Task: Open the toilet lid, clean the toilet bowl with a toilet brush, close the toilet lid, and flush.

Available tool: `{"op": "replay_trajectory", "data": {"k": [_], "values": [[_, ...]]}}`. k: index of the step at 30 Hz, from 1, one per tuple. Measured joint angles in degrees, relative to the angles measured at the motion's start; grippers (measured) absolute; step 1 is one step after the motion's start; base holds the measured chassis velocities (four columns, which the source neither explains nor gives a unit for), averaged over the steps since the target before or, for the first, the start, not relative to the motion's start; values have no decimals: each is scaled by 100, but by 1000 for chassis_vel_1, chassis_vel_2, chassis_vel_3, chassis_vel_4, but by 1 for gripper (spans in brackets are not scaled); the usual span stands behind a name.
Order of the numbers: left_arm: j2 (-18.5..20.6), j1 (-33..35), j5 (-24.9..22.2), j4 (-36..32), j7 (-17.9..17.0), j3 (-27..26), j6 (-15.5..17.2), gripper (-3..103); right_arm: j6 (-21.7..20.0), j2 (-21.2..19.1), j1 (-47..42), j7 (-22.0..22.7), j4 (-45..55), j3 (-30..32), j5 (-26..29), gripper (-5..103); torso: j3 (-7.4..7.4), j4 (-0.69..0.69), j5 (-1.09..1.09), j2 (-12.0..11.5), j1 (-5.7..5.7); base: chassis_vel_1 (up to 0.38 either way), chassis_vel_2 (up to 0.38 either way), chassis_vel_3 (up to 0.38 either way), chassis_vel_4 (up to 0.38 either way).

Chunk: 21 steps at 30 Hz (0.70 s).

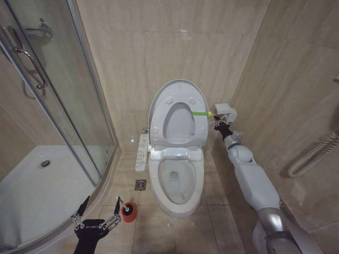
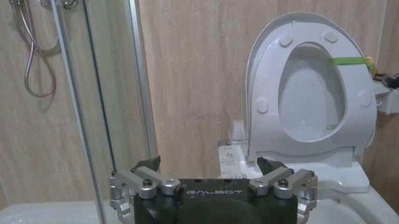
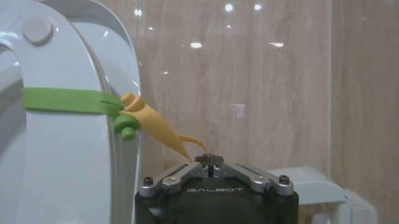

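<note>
Right gripper (image 3: 210, 161) pinches strap tail (image 3: 187, 140) (lid (image 1: 177, 114) upright).

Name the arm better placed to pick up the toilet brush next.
Left. Its open pincer hovers low beside the toilet brush, while the right pincer, shut, is up at the raised toilet lid's strap.

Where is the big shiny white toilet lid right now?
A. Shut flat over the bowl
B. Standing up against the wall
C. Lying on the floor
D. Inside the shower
B: the big glossy white plastic toilet lid stands raised against the beige tiled wall, with the white ring seat up too and the white ceramic toilet bowl uncovered below.
</note>
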Motion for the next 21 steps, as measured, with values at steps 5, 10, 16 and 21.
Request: {"op": "replay_trajectory", "data": {"k": [5,10,16,21], "values": [[0,0,0,0,0,0,0,100,20,-40,61,-2,-50,-17,-12,0,-1,0,-1,0,0,0,0,0,0],[0,0,0,0,0,0,0,100,42,-216,-9,-14,23,-13,48,0,-1,1,0,0,0,0,0,0,0],[0,0,0,0,0,0,0,100,33,-430,-244,-6,315,20,231,0,-1,1,0,1,-1,0,0,0,0],[0,0,0,0,0,0,0,100,-22,-480,-414,54,603,27,324,0,-1,-2,0,1,-1,0,0,0,0]]}}
